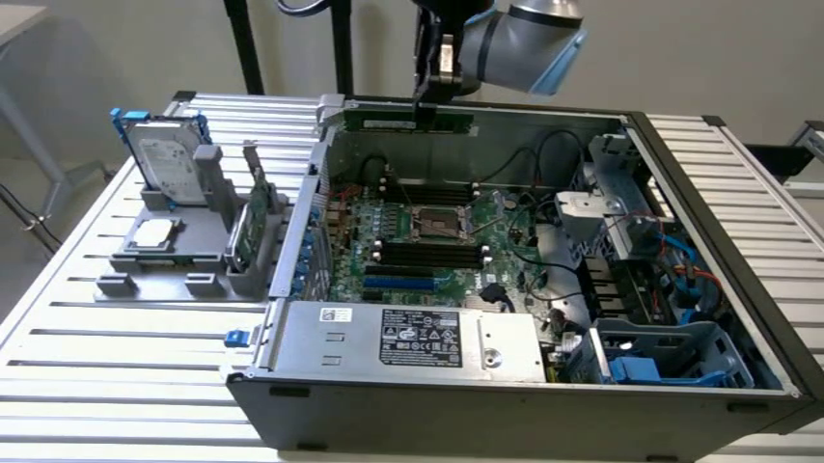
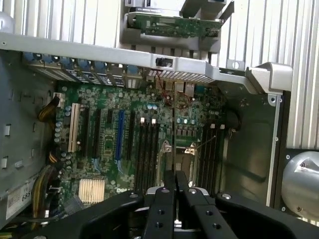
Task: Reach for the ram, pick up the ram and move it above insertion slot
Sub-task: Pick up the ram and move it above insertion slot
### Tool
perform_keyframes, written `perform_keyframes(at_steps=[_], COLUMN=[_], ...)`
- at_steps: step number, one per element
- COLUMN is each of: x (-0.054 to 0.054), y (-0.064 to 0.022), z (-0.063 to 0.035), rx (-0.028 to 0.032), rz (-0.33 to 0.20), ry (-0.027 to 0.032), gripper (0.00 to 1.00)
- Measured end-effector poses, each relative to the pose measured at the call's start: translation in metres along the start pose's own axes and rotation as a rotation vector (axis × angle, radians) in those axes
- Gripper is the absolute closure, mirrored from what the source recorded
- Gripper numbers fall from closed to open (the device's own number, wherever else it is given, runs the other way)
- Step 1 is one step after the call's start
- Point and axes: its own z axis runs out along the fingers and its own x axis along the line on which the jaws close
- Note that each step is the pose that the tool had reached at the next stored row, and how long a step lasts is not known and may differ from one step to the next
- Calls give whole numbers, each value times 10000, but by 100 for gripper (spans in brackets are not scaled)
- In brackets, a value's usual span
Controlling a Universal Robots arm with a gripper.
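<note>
The ram (image 1: 407, 122), a narrow green stick with a pale label, hangs level in the air over the motherboard of the open computer case (image 1: 696, 193). My gripper (image 1: 425, 108) is shut on its top edge near the middle. In the wrist view the black fingers (image 2: 165, 199) meet around the ram (image 2: 173, 144), which shows edge-on as a thin line. Below it lies the green motherboard (image 2: 107, 144) with its black insertion slots (image 2: 147, 154). The exterior view shows those slots (image 1: 425, 254) nearer the camera than the held ram.
On the exterior view's left, a grey fixture (image 1: 142, 260) holds a silver hard drive with blue rails (image 1: 168, 164), a green expansion card (image 1: 251, 217) and a processor chip (image 1: 154, 231). The power supply (image 1: 412, 338) and cables (image 1: 644, 280) crowd the case.
</note>
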Motion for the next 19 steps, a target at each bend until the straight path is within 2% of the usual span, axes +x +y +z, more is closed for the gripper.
perform_keyframes(at_steps=[5, 12, 16, 19], x=[-70, -168, -169, -180], y=[-71, -259, -272, -276], z=[16, 33, 48, 54], rx=[10, 15, 77, 183], rz=[63, 94, 490, 698], ry=[-4, -6, -31, -31], gripper=[87, 87, 87, 87])
